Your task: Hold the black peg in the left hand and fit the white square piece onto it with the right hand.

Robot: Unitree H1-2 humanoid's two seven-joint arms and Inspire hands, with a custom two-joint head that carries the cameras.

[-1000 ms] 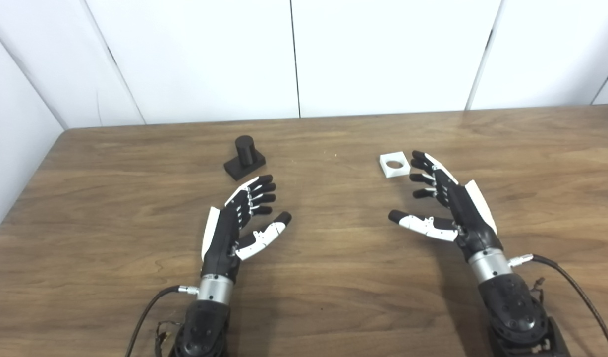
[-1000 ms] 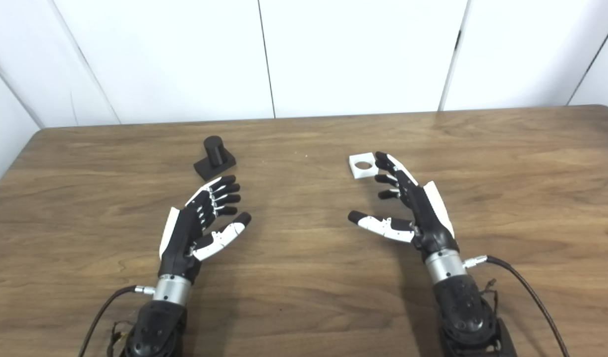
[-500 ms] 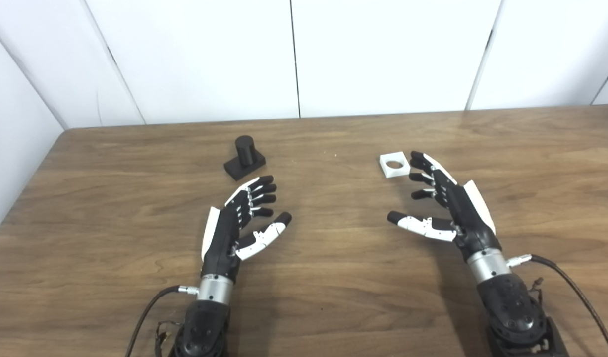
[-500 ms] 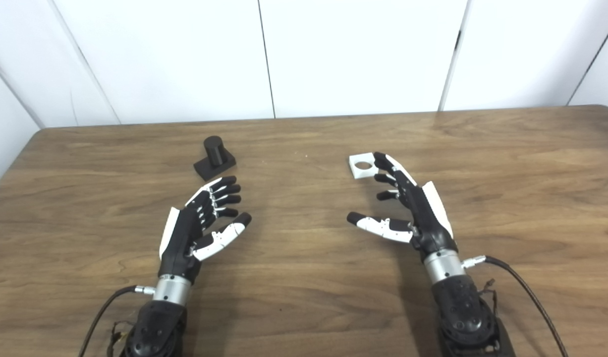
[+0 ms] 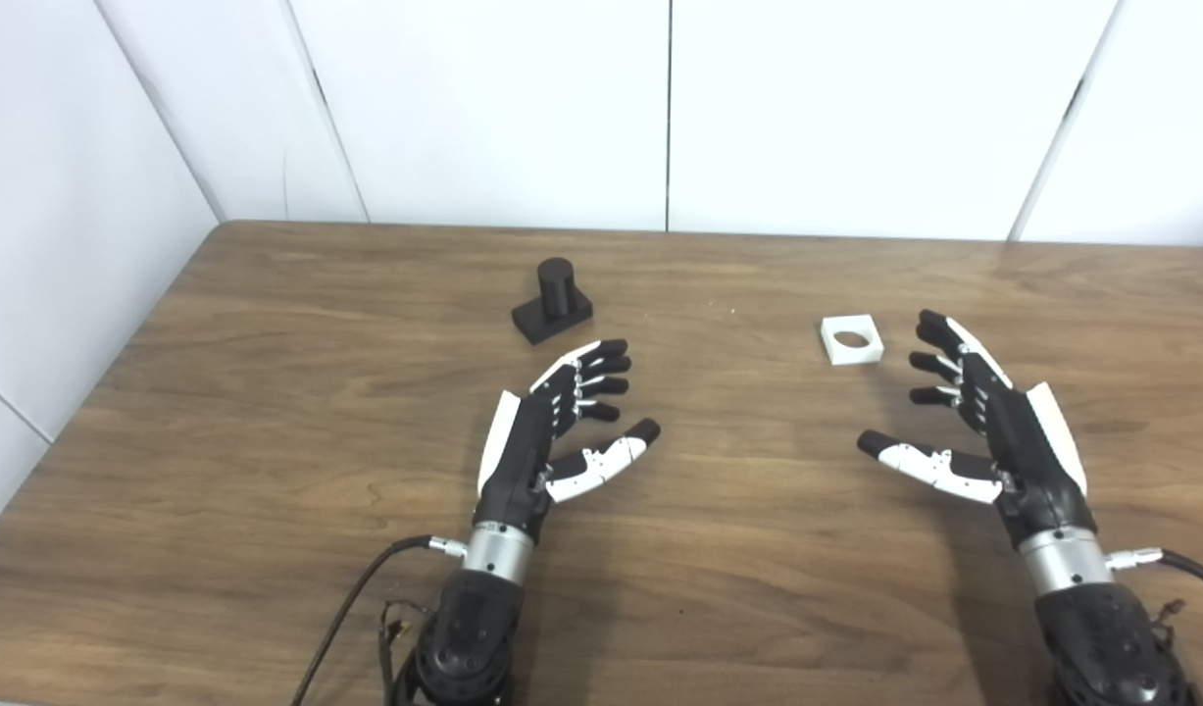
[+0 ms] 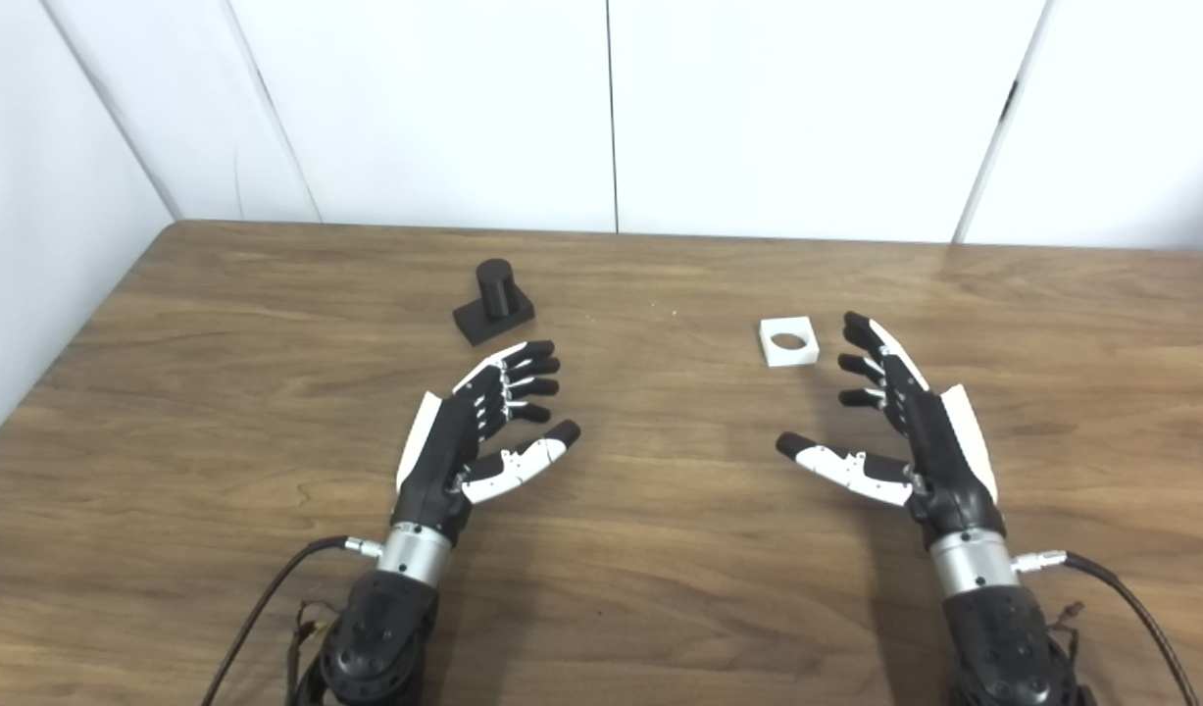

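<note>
The black peg (image 5: 553, 301), a short cylinder on a square base, stands upright on the wooden table (image 5: 268, 412) at the back left. My left hand (image 5: 562, 422) is open and empty, its fingertips a short way in front of the peg. The white square piece (image 5: 851, 339) with a round hole lies flat at the right of centre. My right hand (image 5: 974, 431) is open and empty, its fingertips just right of the piece and apart from it. Both also show in the right eye view: the peg (image 6: 493, 301) and the piece (image 6: 788, 341).
White wall panels (image 5: 660, 108) stand behind the table's back edge and along its left side. Cables run from both wrists to the bottom edge. The table's left edge (image 5: 81, 412) lies well left of my left hand.
The whole picture has shifted to the right, so the camera has turned left. Both hands and both objects keep nearly the same places on the table.
</note>
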